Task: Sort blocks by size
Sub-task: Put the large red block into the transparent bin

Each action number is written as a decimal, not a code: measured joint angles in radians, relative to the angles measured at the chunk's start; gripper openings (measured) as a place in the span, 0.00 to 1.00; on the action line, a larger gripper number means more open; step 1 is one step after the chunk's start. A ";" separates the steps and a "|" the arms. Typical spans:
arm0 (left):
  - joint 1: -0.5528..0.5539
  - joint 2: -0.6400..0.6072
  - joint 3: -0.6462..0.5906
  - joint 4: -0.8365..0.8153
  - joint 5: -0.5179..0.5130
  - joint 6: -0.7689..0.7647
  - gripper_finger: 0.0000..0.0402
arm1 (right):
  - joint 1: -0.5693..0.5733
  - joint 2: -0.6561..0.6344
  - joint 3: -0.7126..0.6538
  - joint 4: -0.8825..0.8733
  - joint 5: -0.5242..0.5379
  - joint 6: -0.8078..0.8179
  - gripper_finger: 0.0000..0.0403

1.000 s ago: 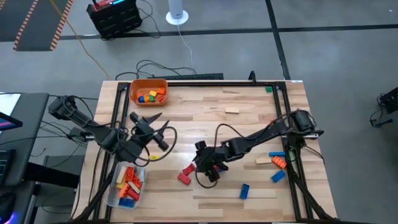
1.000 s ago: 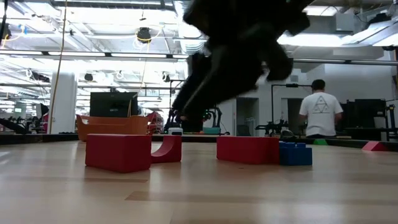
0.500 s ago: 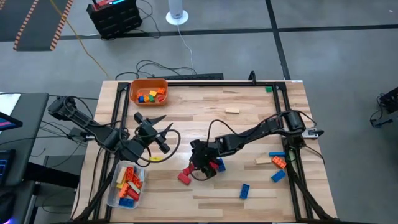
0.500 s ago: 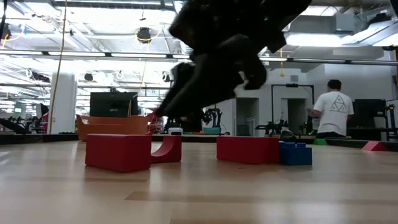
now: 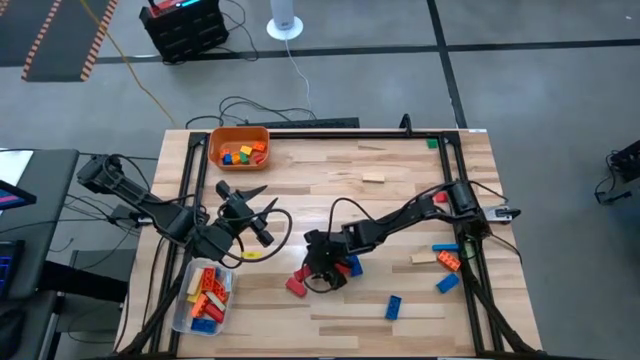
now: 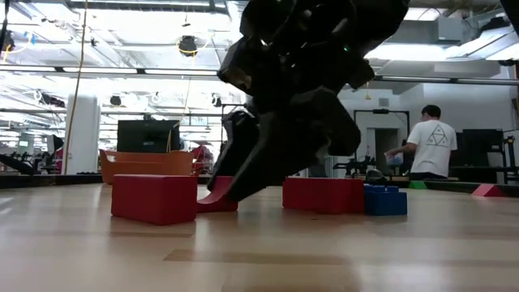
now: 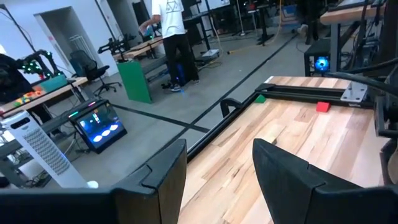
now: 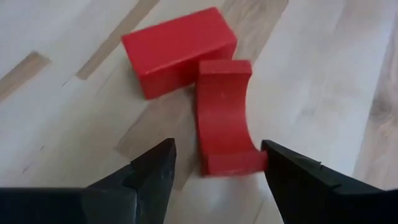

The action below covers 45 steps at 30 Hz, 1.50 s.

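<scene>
My right gripper (image 5: 316, 274) is open, low over the table's middle near side. In the right wrist view its fingers (image 8: 214, 160) stand on either side of a red curved block (image 8: 224, 115), which lies flat on the wood beside a red rectangular block (image 8: 177, 50). The low view shows both blocks, the curved one (image 6: 217, 195) and the rectangular one (image 6: 154, 198), on the table. My left gripper (image 5: 245, 198) is open and empty above the table's left part. In the left wrist view (image 7: 217, 155) nothing lies between its fingers. My right gripper has one finger (image 8: 280, 168) right beside the curved block's near corner (image 8: 252, 163). I cannot tell whether it touches. The other finger (image 8: 152, 165) stands apart from the block. The fingers slant down from the table's right.
An orange bin (image 5: 238, 147) with blocks stands at the far left. A clear tub (image 5: 203, 295) with blocks stands at the near left. Loose blocks lie around: red and blue ones (image 5: 348, 265), a blue one (image 5: 393, 306), several at the right (image 5: 445, 260), tan (image 5: 373, 178), yellow (image 5: 248, 254).
My right gripper has gone toward the table's left edge and down, to the two red blocks. It now hangs low over them. The blocks have stayed in place.
</scene>
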<state>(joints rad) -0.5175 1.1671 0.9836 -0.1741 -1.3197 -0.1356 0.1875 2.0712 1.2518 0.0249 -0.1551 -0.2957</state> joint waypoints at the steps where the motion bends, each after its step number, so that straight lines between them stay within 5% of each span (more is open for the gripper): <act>1: 0.000 0.000 0.000 -0.001 0.000 0.000 0.44 | 0.000 0.000 -0.001 -0.001 0.000 0.000 0.66; 13: 0.000 0.000 0.000 -0.042 0.016 -0.006 0.44 | -0.008 0.028 0.001 0.010 0.007 -0.015 0.45; 20: 0.000 0.000 0.000 -0.086 0.132 0.056 0.44 | -0.024 0.005 0.001 -0.045 0.010 -0.012 0.39; 28: -0.004 0.104 0.000 -0.114 0.380 0.269 0.44 | -0.088 -0.136 -0.006 -0.182 0.072 0.040 0.41; 36: 0.005 0.305 -0.001 -0.024 0.275 0.574 0.44 | -0.154 -0.243 -0.104 -0.059 -0.153 0.123 0.40; 45: 0.008 0.357 0.012 0.016 0.220 0.572 0.44 | -0.216 -0.390 -0.221 -0.012 -0.228 0.132 0.41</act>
<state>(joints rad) -0.5095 1.5240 0.9959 -0.1580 -1.1001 0.4362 -0.0288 1.6811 1.0306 0.0128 -0.3826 -0.1642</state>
